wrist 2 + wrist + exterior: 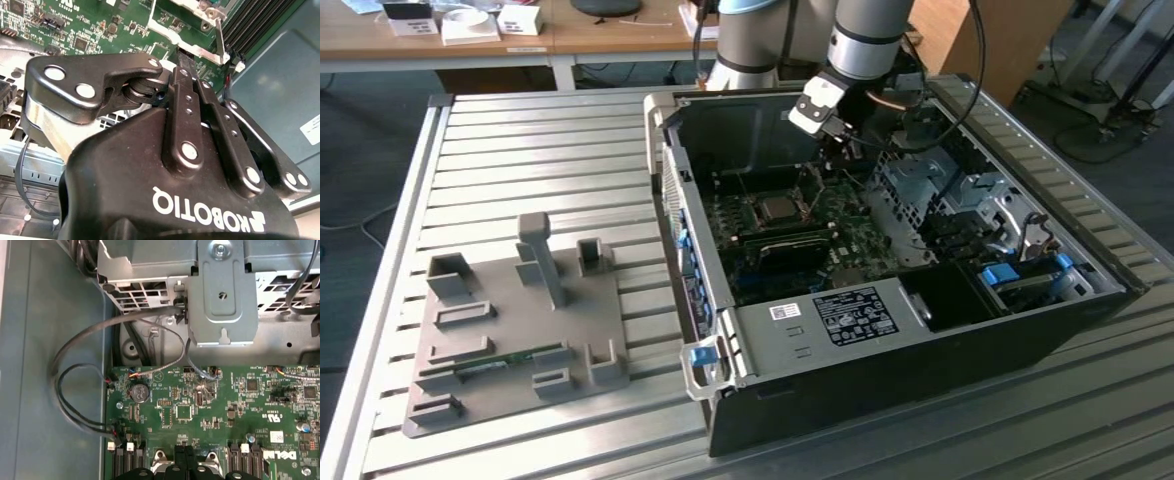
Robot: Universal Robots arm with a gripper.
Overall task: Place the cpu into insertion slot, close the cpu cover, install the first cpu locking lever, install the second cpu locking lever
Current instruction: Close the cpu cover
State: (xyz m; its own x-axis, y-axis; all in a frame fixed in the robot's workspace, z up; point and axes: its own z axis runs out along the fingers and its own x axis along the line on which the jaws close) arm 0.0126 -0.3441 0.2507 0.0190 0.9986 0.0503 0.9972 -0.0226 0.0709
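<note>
While the arm leans down into the open computer case [921,330] from the upper middle of the exterior view, the gripper [841,145] hangs over the green motherboard [854,240], a little up and to the right of the socket at the picture's centre. From where I stand the cpu [778,208] looks seated there, a small dark-grey square lying flat, with the cpu cover [753,212] standing raised, an open metal frame to the right of it. In the second wrist view the fingers [186,100] are drawn together side by side, with no gap that I can see and nothing visibly held. Their tip is near the edge of a silver socket frame [165,35] and a thin locking lever [220,39]; whether it touches either I cannot tell. The danger, I'd say, is that rod: it looks springy, and a push landing off its line could let it slip and snap back, or send the tip skidding onto the small parts of the board or the memory slots [250,22] beside the frame. A cover not lying flat would make the lever bind. Being square, the cpu has no real long axis. Its broad face points up at the open side of the case, its sides running with the board's edges, slightly askew in the exterior view.
</note>
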